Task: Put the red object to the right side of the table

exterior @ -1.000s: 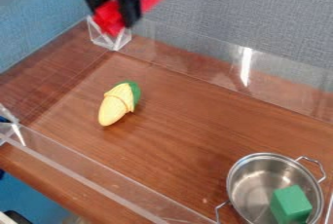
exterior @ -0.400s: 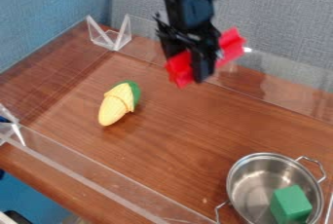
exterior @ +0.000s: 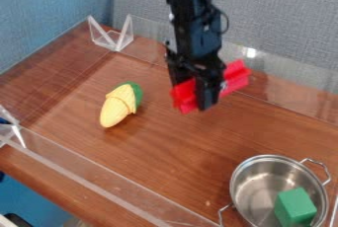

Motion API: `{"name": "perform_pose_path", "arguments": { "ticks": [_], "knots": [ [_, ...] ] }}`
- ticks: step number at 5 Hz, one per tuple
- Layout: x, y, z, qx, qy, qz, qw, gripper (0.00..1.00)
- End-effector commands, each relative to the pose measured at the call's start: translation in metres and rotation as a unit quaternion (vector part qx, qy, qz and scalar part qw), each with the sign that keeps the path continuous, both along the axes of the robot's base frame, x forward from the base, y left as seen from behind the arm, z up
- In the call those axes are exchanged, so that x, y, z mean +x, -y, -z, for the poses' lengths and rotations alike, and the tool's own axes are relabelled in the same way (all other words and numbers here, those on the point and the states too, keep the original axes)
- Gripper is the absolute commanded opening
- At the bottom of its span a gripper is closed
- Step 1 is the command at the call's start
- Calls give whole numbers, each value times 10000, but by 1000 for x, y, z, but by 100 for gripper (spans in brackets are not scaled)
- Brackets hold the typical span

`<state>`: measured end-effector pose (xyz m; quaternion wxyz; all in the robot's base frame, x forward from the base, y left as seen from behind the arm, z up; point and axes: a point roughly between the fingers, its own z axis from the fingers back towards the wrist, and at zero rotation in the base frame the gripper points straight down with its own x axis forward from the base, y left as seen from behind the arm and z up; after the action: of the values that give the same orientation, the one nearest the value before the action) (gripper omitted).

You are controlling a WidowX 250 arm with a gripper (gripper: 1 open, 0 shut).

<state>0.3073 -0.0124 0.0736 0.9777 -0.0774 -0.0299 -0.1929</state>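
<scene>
One black gripper (exterior: pixel 199 81) hangs from an arm coming down from the top of the view, pointing straight at the table (exterior: pixel 199 162), its jaws set partway apart and clamped on the red object (exterior: pixel 211 86), a bright red block held off the surface, tilted, with one end jutting toward the right. The block sits in the air above the middle of the table, toward the far edge, near the low clear wall (exterior: pixel 284 68) that runs along that edge. Moving outward, a yellow-green vegetable toy (exterior: pixel 122 105) lies on the wood to the left of the block, clear of it. Farther off, in the near right corner, stands a steel pot (exterior: pixel 275 196) with a green cube (exterior: pixel 295 209) inside. The block looks only partly carried over; the right edge is not yet reached. To do this step well, I would judge the carry should run along the far side toward the right edge, with the block high enough to clear the wood, well away from the pot's rim and handles, and then be lowered until it rests flat on bare wood before the jaws let go, so it neither drops nor tips against the acrylic wall.
</scene>
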Motion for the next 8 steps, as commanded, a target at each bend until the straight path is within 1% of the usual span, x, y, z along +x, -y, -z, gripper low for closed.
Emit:
{"name": "perform_pose_path", "arguments": {
  "ticks": [1, 2, 3, 5, 6, 8],
  "knots": [
    [4, -10, 0, 44, 77, 97, 9999, 0],
    [7, -16, 9, 45, -6, 147, 9999, 0],
    [12, -18, 13, 28, -6, 257, 9997, 0],
    [2, -1, 12, -25, 30, 113, 9999, 0],
    [11, -6, 13, -43, 71, 135, 9999, 0],
    [13, -12, 11, -48, 192, 23, 9998, 0]
  ]
}}
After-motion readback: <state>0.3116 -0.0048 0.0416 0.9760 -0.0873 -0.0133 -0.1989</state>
